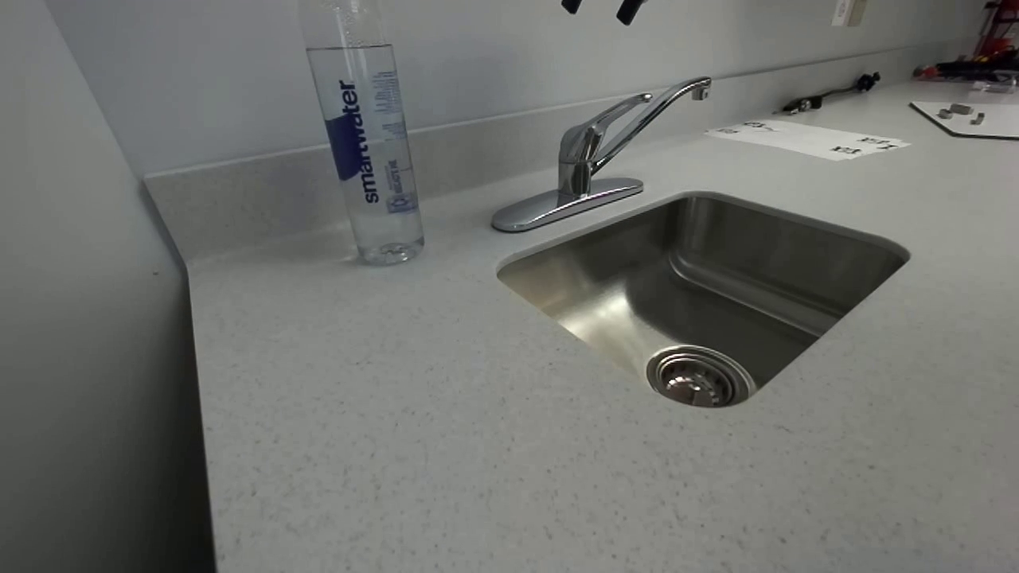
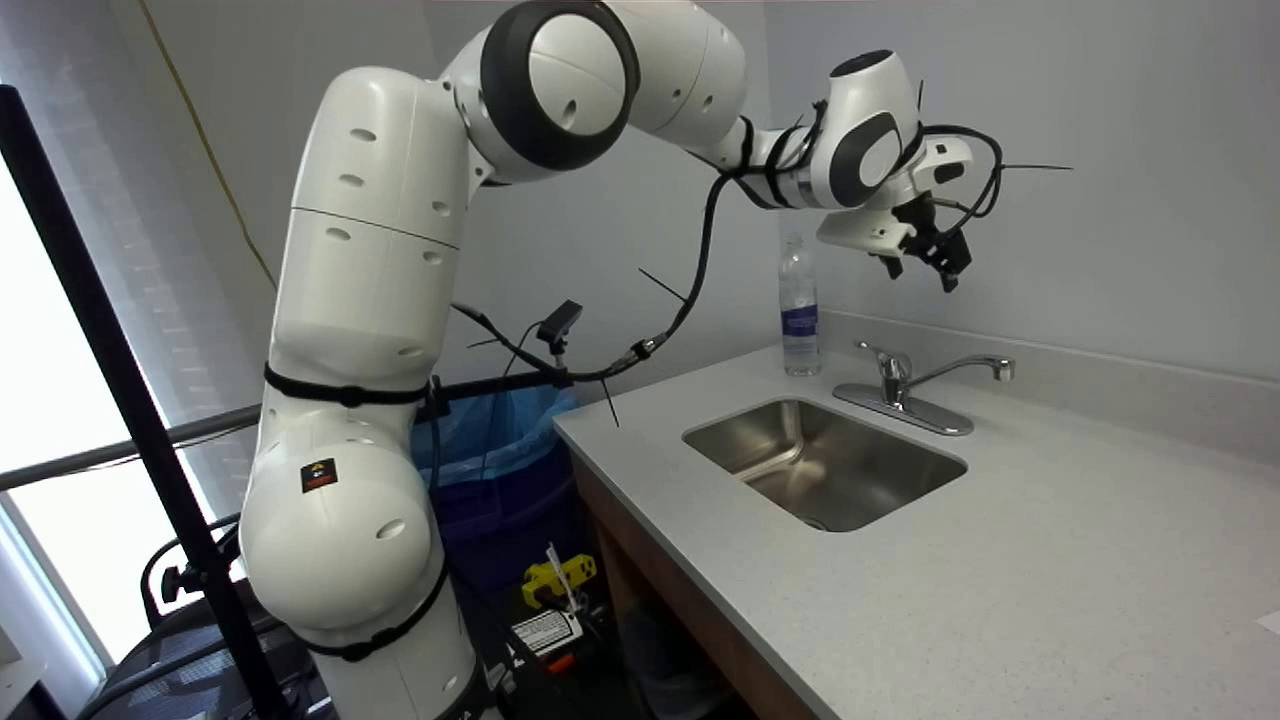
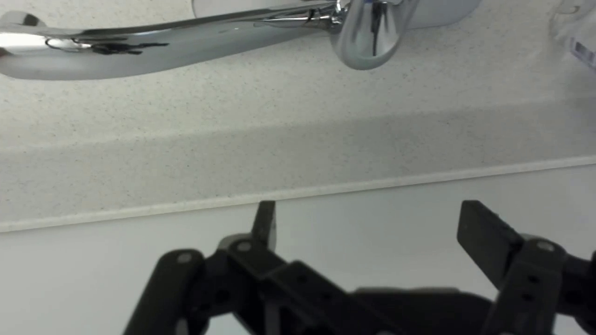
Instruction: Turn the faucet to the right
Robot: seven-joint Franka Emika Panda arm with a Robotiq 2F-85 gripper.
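Faucet (image 1: pixel 581 163): base betw. sink (image 1: pixel 768 247) edge & backsplash (image 1: pixel 470 159); bottle (image 1: pixel 366 151) stands apart, counter (image 1: pixel 460 243) betw. Gripper (image 3: pixel 367 209): spread wide, higher than faucet, w/ air gap.

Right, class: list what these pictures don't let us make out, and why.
Exterior view: gripper and water bottle, partly cut off by the top edge; white paper, marks too small to read.
Exterior view: sink, inside partly hidden by its near rim.
Wrist view: faucet, base plate cut off by the top edge.
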